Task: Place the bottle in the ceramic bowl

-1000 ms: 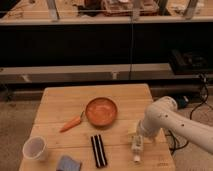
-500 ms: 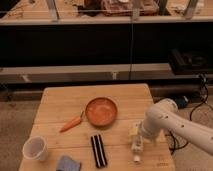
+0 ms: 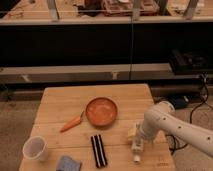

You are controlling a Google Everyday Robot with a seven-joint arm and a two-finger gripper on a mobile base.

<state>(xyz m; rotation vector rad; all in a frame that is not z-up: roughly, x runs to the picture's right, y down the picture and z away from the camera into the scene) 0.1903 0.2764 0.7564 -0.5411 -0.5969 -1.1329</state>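
Little has changed over the last second. The robot's white arm (image 3: 170, 125) holds much the same bent pose at the right edge of the wooden tabletop (image 3: 60, 105), and the end effector (image 3: 134, 136) has come down a little over the same spot. The bottle (image 3: 135, 149) lies directly under it, lengthways, with its small cap toward the front edge, and it has not shifted or lifted. I cannot tell whether the end effector is grasping the bottle or released above it, because the wrist hides the contact. My reading is that the task is still at the pick-up: the bottle is on the wood, not in the dish, and the whole carry is yet to come.

The ceramic bowl (image 3: 101, 111) sits left of the end effector and farther back, near but apart from it, and looks empty. A black striped bar (image 3: 98, 150) lies left of the end effector, level with the bottle and in front of the bowl. A white cup (image 3: 35, 148) stands far to the left, by the tabletop's corner. A carrot (image 3: 71, 123) lies beyond the bowl's left rim, its stem end just beside it. A small blue-grey pad (image 3: 68, 163) rests at the front edge, well left.

Nothing stands between the end effector and the bowl. The striped bar lies just off that path, so the bottle probably needs lifting above rim height.
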